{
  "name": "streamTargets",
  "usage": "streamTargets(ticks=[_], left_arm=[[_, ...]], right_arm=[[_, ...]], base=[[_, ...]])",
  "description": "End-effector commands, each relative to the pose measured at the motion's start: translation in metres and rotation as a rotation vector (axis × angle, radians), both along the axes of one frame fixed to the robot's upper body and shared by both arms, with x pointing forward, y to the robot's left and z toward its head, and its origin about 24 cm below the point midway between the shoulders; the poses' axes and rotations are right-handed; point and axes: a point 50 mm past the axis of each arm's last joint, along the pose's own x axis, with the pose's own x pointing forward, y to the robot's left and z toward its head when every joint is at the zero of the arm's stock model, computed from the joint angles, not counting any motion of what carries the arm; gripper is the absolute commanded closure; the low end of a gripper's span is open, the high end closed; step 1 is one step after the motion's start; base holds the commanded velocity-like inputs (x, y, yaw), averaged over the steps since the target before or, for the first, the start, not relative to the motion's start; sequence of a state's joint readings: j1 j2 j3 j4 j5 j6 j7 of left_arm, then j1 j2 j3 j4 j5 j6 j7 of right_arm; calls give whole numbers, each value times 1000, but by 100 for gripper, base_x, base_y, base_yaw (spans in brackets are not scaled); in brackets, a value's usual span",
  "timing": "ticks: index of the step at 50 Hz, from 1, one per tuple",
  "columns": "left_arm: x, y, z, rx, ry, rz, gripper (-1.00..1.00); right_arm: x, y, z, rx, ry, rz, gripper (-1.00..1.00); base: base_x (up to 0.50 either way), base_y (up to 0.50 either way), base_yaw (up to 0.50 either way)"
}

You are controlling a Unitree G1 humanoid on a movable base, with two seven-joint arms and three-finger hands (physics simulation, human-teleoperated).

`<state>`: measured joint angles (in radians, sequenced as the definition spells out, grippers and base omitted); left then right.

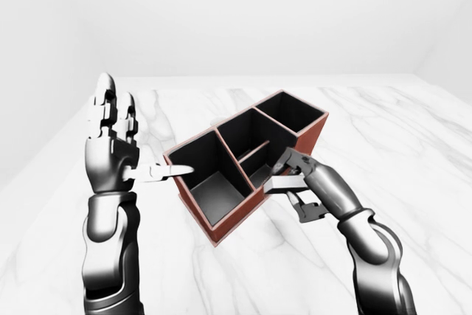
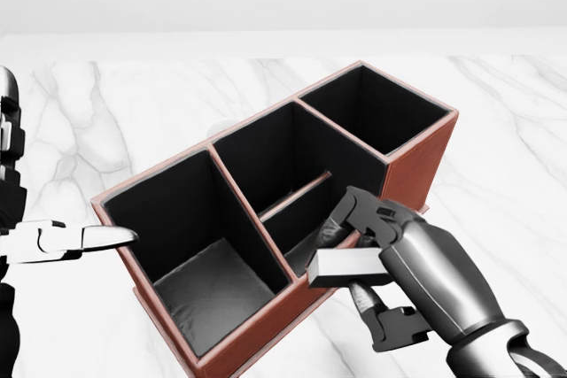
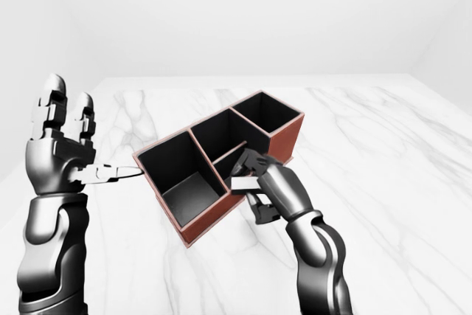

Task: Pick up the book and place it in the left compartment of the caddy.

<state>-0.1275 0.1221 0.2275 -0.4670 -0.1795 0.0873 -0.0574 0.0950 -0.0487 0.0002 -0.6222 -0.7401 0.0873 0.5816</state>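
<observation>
1. Head view: reddish-brown caddy (image 2: 403, 185) with black inside, set slantwise on white marble table (image 2: 133, 104), long axis running from lower left to upper right
2. Divided into a large left compartment (image 2: 190, 245), a middle section split by a low wall, and a taller compartment at upper right; all of them bare inside
3. Right hand (image 2: 381, 258) up over the caddy's lower-right wall, fingers clenched round the book (image 2: 345, 266)
4. Book small, pale grey, lying roughly flat in the grasp, held above the rim beside the middle section, not inside any compartment
5. One dark finger curled over the book's top edge, another hooked beneath it
6. Left-eye view: left hand (image 1: 112, 154) raised at the left of the caddy, released, two fingers pointing straight up
7. Third finger of that hand stretched sideways, tip just at the rim of the left compartment; touching or not, cannot tell
8. Plain white wall beyond the far edge of the table
</observation>
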Motion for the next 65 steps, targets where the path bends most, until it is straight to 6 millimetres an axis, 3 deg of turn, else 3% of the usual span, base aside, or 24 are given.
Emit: streamTargets(ticks=[1, 50, 59, 65], left_arm=[[2, 4, 1, -6, -3, 13, -100], [11, 19, -2, -32, 26, 55, -100], [13, 25, 2, -42, 17, 72, -100], [15, 31, 8, -52, -4, 89, -100]], right_arm=[[3, 19, 42, 18, -187, 110, 100], [-8, 65, 63, -24, -281, 257, 100], [-10, 76, 80, 8, -345, 308, 100], [2, 76, 92, 71, -411, 296, 100]], base=[[0, 0, 0], [0, 0, 0], [0, 0, 0], [0, 0, 0]])
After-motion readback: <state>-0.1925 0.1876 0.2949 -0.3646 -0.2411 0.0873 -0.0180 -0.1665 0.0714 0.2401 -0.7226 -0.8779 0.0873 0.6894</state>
